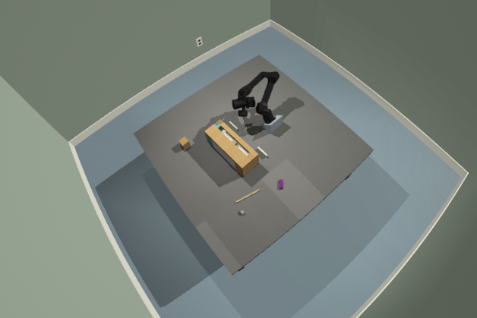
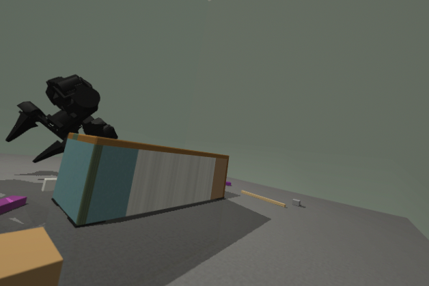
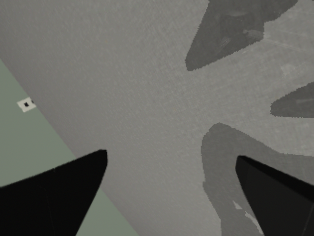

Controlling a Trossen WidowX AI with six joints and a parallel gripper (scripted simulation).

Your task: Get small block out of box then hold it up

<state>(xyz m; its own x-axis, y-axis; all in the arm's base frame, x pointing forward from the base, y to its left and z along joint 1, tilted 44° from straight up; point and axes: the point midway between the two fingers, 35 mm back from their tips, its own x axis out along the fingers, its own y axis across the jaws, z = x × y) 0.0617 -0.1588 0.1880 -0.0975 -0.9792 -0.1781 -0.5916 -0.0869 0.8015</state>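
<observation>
The long wooden box stands upright on the table. It has two slots in its top and a teal end. Its clear front is turned away from the exterior camera, and I cannot make out the small block or the shelf inside. My gripper is open, its fingers wide apart with nothing between them. It hangs above the table on the arm's side of the box, near the teal end. In the top view its fingertips are not clear.
An orange-tan cube stands beyond the box. A purple piece lies near the teal end. Two thin white pieces stand on the arm's side. Past the other end are a purple block, a pencil-like stick and a small grey cube.
</observation>
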